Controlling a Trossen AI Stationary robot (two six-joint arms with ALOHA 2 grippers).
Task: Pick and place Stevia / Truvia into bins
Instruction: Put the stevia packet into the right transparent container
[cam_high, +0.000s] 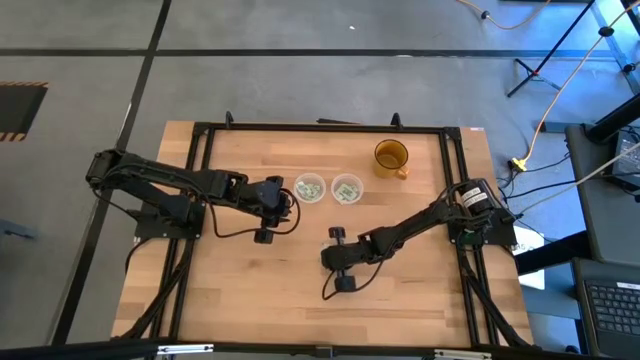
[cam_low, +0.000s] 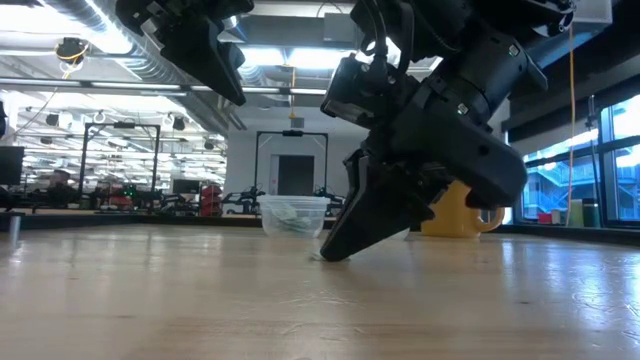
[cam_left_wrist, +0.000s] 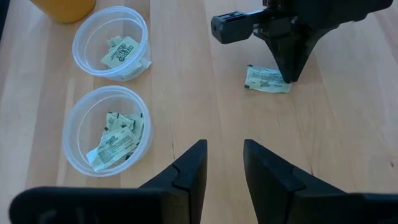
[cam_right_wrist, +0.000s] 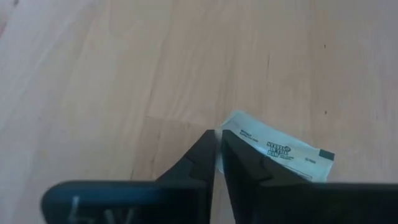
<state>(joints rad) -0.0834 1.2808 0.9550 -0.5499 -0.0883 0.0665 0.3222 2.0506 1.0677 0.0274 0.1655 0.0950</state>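
One pale green and white Stevia sachet (cam_left_wrist: 266, 79) lies flat on the wooden table. My right gripper (cam_right_wrist: 217, 135) stands on one end of it, pointing down, and is shut on it. In the high view that gripper (cam_high: 330, 258) hides the sachet. Two clear round bins (cam_left_wrist: 111, 42) (cam_left_wrist: 107, 138) stand side by side mid-table, each holding sachets. My left gripper (cam_left_wrist: 224, 158) hovers open above the table beside the bins (cam_high: 310, 187), touching nothing; it shows raised in the low view (cam_low: 215, 50). My right gripper has the sachet's short end edge (cam_right_wrist: 231, 128) at its fingertips, which come from above and slant down onto the table (cam_low: 328, 252). The fingers stand nearly together with a thin pale sliver between them. The rest of the sachet (cam_right_wrist: 280, 150) lies flat on the wood.
An amber translucent cup with a handle (cam_high: 391, 157) stands toward the far right of the table, behind the bins. A black frame (cam_high: 200, 150) borders the table. Bare wood lies along the near half of the table (cam_high: 260, 300).
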